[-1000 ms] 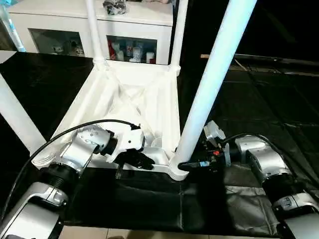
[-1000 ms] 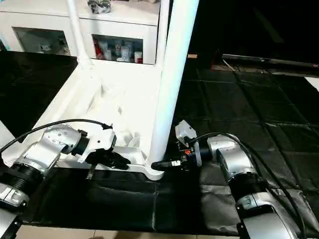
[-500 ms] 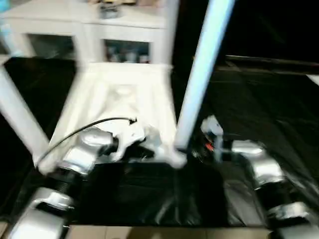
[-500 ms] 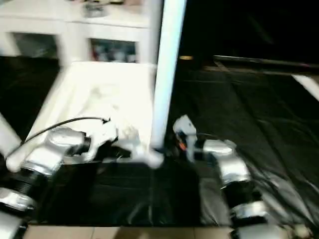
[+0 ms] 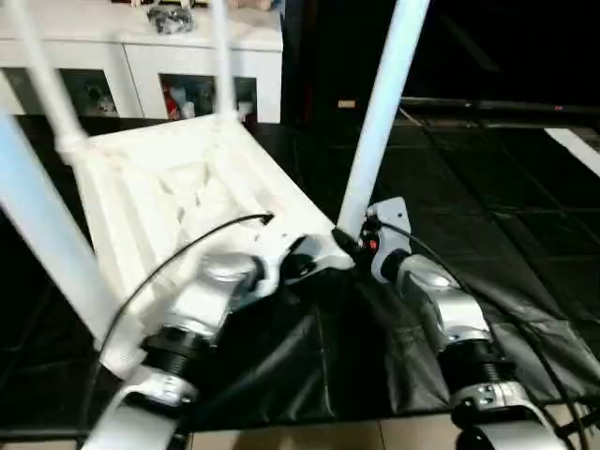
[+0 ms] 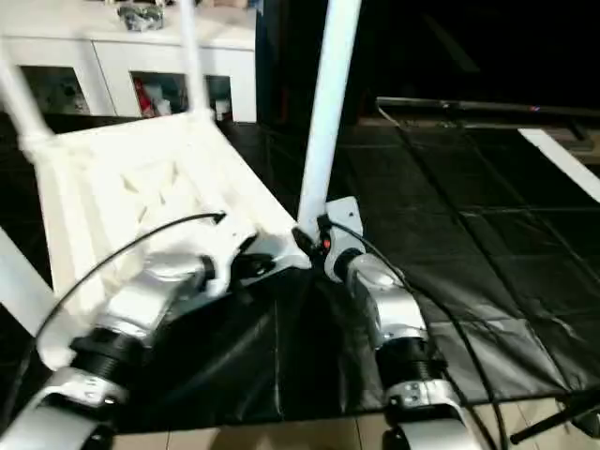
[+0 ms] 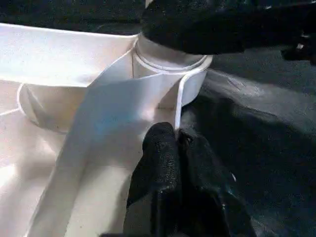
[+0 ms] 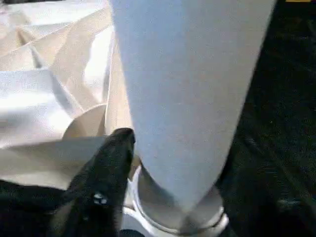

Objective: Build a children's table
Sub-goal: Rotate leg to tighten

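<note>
The children's table lies upside down on the black mat, its ribbed white top (image 5: 178, 187) turned at an angle and its legs pointing up. My left gripper (image 5: 314, 265) is shut on the thin rim of the top beside the near corner socket (image 7: 168, 74); the pinched fingers (image 7: 165, 163) hold that edge. My right gripper (image 5: 349, 242) sits at the base of the near right leg (image 5: 380, 112), just above that socket. One black finger (image 8: 116, 148) lies against the leg (image 8: 187, 89).
Three more legs stand up: one near left (image 5: 47, 234) and two at the far side (image 5: 42, 75), (image 5: 220, 56). A white cabinet with glass doors (image 5: 141, 66) stands behind. The black mat (image 5: 487, 206) spreads to the right; pale floor (image 5: 281, 439) shows along the near edge.
The table top has swung round on the mat, its near right corner staying at my grippers. Both grippers kept their hold, and the camera has shifted too.
</note>
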Controlling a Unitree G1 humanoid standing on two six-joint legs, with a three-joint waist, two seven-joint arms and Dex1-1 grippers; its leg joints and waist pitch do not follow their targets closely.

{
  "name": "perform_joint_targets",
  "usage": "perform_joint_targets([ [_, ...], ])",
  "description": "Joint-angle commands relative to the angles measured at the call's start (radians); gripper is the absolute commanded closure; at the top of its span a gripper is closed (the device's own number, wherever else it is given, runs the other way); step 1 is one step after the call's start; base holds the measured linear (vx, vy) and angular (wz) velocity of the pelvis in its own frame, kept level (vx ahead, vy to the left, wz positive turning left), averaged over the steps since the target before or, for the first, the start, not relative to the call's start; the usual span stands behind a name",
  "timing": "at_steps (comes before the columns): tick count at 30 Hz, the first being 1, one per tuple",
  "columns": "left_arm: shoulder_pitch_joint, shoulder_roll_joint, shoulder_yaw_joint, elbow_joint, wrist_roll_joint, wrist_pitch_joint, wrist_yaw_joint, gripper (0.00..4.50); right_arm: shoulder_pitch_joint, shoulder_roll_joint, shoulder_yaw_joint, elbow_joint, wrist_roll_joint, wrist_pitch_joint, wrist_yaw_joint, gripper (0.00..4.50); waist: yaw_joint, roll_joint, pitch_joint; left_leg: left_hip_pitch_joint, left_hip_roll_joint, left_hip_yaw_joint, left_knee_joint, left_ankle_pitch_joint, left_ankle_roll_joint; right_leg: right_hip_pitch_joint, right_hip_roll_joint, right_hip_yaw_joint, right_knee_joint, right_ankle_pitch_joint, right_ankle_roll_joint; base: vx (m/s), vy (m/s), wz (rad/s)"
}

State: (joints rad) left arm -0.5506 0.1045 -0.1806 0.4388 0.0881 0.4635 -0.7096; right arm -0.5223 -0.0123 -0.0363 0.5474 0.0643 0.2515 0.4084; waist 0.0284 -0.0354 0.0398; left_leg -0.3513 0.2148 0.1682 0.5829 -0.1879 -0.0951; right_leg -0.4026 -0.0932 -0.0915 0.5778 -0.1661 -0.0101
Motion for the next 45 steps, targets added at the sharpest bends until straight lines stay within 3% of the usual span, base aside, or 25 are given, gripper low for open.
perform_joint_targets([
  [1, -0.020, -0.048, -0.039, -0.041, -0.002, -0.014, 0.042, 4.50, 0.011, 0.089, 0.104, 0.003, 0.014, 0.037, 0.068, 1.49, 0.004, 0.000, -0.053, -0.005, 0.013, -0.001, -0.083, -0.267, 0.025, 0.044, -0.047, 0.042, -0.071, -0.341, -0.139, 0.000, 0.000, 0.00],
  [3, -0.014, -0.026, -0.052, -0.045, 0.002, -0.022, 0.016, 4.50, 0.017, 0.072, 0.101, -0.004, 0.014, 0.022, 0.078, 1.39, 0.008, -0.001, -0.057, 0.000, 0.013, 0.007, -0.078, -0.218, 0.037, 0.043, -0.046, 0.046, -0.064, -0.269, -0.165, 0.057, -0.023, 0.04],
  [7, -0.003, 0.055, -0.083, -0.055, 0.004, -0.053, -0.098, 4.50, 0.047, -0.017, 0.093, -0.042, 0.036, -0.020, 0.191, 0.95, 0.014, 0.001, -0.065, -0.007, 0.011, 0.010, -0.070, -0.086, 0.079, 0.057, -0.044, 0.045, -0.041, -0.089, -0.211, 0.057, -0.028, 0.02],
  [9, 0.001, 0.081, -0.091, -0.059, 0.002, -0.055, -0.136, 4.50, 0.054, -0.056, 0.084, -0.053, 0.052, -0.028, 0.243, 0.86, 0.014, 0.001, -0.064, -0.005, 0.012, 0.013, -0.068, -0.080, 0.091, 0.057, -0.044, 0.046, -0.038, -0.060, -0.227, 0.000, 0.000, 0.00],
  [12, 0.004, 0.119, -0.101, -0.055, -0.001, -0.082, -0.193, 4.50, 0.058, -0.115, 0.062, -0.063, 0.075, -0.045, 0.319, 0.49, 0.018, 0.002, -0.061, -0.002, 0.015, 0.014, -0.070, -0.103, 0.096, 0.057, -0.044, 0.046, -0.039, -0.079, -0.243, 0.000, 0.000, 0.00],
  [16, -0.002, 0.190, -0.122, -0.016, -0.004, -0.182, -0.317, 4.50, 0.058, -0.243, 0.045, -0.078, 0.115, -0.071, 0.511, 0.12, 0.023, -0.001, -0.057, 0.004, 0.017, 0.014, -0.071, -0.165, 0.076, 0.053, -0.044, 0.046, -0.051, -0.175, -0.221, 0.000, 0.000, 0.00],
  [18, -0.008, 0.218, -0.136, 0.001, -0.008, -0.217, -0.359, 4.50, 0.063, -0.281, 0.051, -0.090, 0.126, -0.069, 0.585, 0.04, 0.029, 0.001, -0.057, 0.008, 0.017, 0.016, -0.070, -0.175, 0.076, 0.050, -0.042, 0.047, -0.049, -0.175, -0.225, 0.000, 0.000, 0.00],
  [24, -0.028, 0.276, -0.161, 0.036, -0.032, -0.314, -0.503, 4.50, 0.064, -0.373, 0.093, -0.099, 0.151, -0.069, 0.780, 0.04, 0.037, -0.003, -0.057, 0.001, 0.017, 0.012, -0.069, -0.178, 0.068, 0.054, -0.047, 0.044, -0.048, -0.211, -0.216, 0.000, 0.000, 0.00],
  [32, -0.056, 0.315, -0.209, 0.069, -0.042, -0.413, -0.660, 4.50, 0.034, -0.411, 0.160, -0.060, 0.150, -0.108, 0.951, 0.04, 0.058, -0.001, -0.057, 0.006, 0.023, 0.016, -0.067, -0.189, 0.056, 0.047, -0.048, 0.046, -0.044, -0.228, -0.221, 0.000, 0.000, 0.00],
  [38, -0.076, 0.322, -0.233, 0.091, -0.043, -0.463, -0.731, 4.50, -0.020, -0.389, 0.194, 0.020, 0.139, -0.130, 1.018, 0.49, 0.064, 0.003, -0.057, 0.008, 0.025, 0.017, -0.067, -0.215, 0.034, 0.044, -0.047, 0.045, -0.042, -0.237, -0.226, 0.000, 0.000, 0.00],
  [45, -0.083, 0.311, -0.236, 0.104, -0.040, -0.476, -0.730, 4.50, -0.034, -0.369, 0.219, 0.050, 0.131, -0.144, 1.039, 1.18, 0.070, 0.000, -0.060, 0.005, 0.025, 0.017, -0.066, -0.191, 0.033, 0.048, -0.048, 0.045, -0.036, -0.206, -0.231, 0.000, 0.000, 0.00],
])
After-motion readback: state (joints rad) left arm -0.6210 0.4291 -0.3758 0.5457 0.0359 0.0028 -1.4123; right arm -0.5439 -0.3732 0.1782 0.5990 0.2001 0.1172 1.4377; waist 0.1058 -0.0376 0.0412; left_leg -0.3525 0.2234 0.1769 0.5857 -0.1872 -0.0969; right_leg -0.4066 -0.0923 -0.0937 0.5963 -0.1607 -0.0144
